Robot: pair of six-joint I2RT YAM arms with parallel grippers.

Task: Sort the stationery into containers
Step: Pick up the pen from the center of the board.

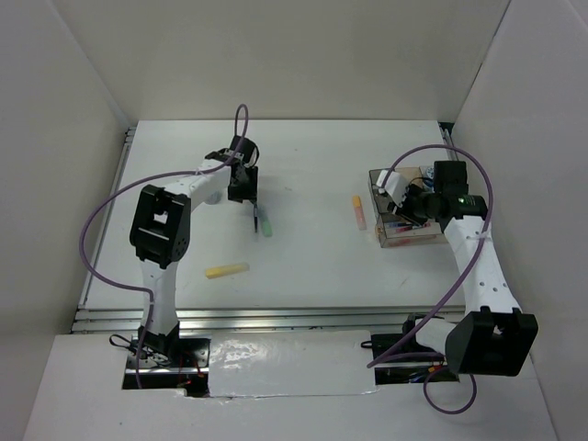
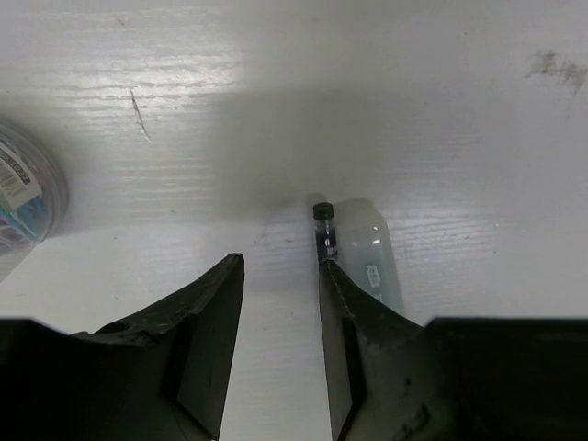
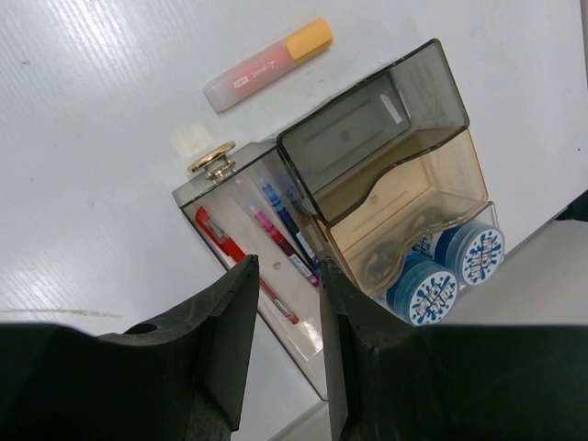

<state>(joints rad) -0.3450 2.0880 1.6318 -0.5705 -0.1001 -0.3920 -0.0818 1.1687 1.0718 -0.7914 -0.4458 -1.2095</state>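
Observation:
My left gripper [image 1: 244,189] [image 2: 280,262] hangs low over the table, open, with only bare table between its fingers. A dark pen [image 2: 323,228] [image 1: 255,217] lies just past its right fingertip, outside the gap, and a green highlighter [image 2: 369,257] [image 1: 266,225] lies beside the pen. My right gripper [image 1: 405,208] [image 3: 289,268] is open and empty above the clear brownish container [image 3: 441,119] [image 1: 413,237]. That box holds a red pen [image 3: 220,241], a pink pen [image 3: 276,237], a blue pen [image 3: 278,204] and blue round tubs [image 3: 430,296].
An orange highlighter [image 1: 359,212] [image 3: 266,64] lies left of the container. A yellow highlighter [image 1: 227,270] lies near the left arm. A clear round tub of small colourful items sits left of my left gripper. A gold knob [image 3: 213,158] tops the container's corner. White walls enclose the table.

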